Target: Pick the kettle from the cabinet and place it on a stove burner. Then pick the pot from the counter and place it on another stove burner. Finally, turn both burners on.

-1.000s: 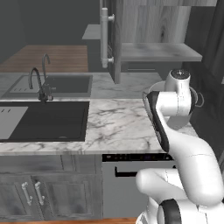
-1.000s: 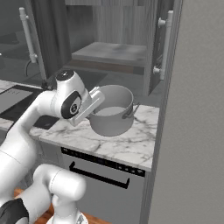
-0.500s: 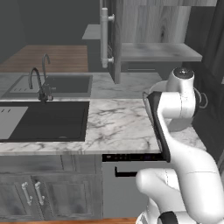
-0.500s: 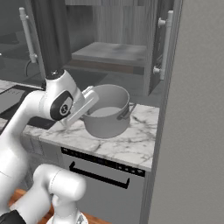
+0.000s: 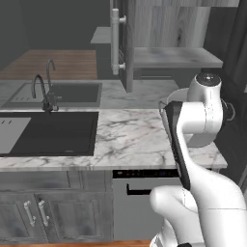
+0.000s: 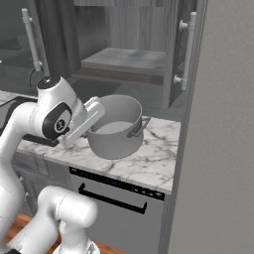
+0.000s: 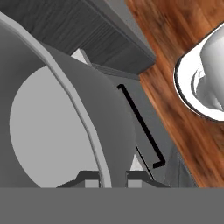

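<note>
The wide grey pot sits tipped over the marble counter, and whether its base touches the slab I cannot tell. My gripper is shut on its near left rim. In the hand view the pot looms large and its rim runs down between the two fingertips of the gripper. From the left base view my arm hides most of the pot; one side handle pokes out on the right. The cabinet stands open above, its shelf bare. Kettle and stove burners are out of view.
The cabinet doors' white bar handles hang close above the counter. A black basin with a faucet lies to the left. A dishwasher front is below the counter, and a tall grey panel walls off the right.
My arm has swung a little to the left with the pot in its grip, and the pot has shifted slightly left with it.
</note>
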